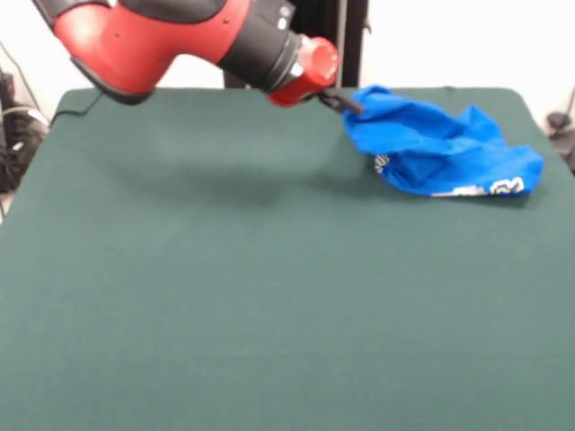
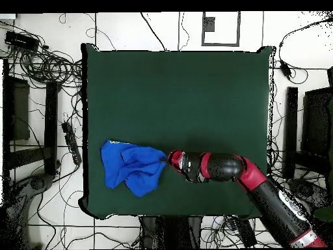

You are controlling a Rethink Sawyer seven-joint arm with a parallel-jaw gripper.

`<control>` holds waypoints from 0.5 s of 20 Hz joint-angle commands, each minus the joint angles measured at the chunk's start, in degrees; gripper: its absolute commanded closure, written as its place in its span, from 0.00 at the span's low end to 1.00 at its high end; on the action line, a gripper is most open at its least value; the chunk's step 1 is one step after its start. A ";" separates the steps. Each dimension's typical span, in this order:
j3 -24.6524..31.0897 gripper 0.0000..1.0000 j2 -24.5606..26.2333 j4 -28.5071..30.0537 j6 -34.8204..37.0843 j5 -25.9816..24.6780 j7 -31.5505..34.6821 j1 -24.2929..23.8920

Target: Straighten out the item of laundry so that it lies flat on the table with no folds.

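Evidently the fingers point(image 1: 346, 103) pinch the crumpled blue shirt's point(image 1: 440, 148) edge.

Even bright light – soft arm point(image 1: 180, 36) shadow on table point(image 1: 225, 296) – perhaps slight blur

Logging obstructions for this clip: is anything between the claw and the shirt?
Nothing visible. The claw is already at the near edge of the crumpled blue shirt, apparently touching it. The green table around the shirt shows no other objects.
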 commanded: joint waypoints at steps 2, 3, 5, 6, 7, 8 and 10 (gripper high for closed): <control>-4.02 1.00 -7.54 -13.25 10.73 -5.61 -20.21 5.93; -3.83 1.00 -8.12 -13.66 10.64 -6.40 -20.60 6.05; -3.23 1.00 -10.54 -14.17 9.49 -9.48 -21.52 6.46; -3.05 1.00 -12.45 -13.94 8.67 -11.24 -21.25 6.80; -3.11 1.00 -13.52 -14.21 8.93 -12.15 -21.37 7.08; -2.80 1.00 -14.91 -14.37 7.84 -13.79 -21.34 7.38; -2.56 1.00 -17.09 -14.57 6.35 -16.17 -20.82 7.81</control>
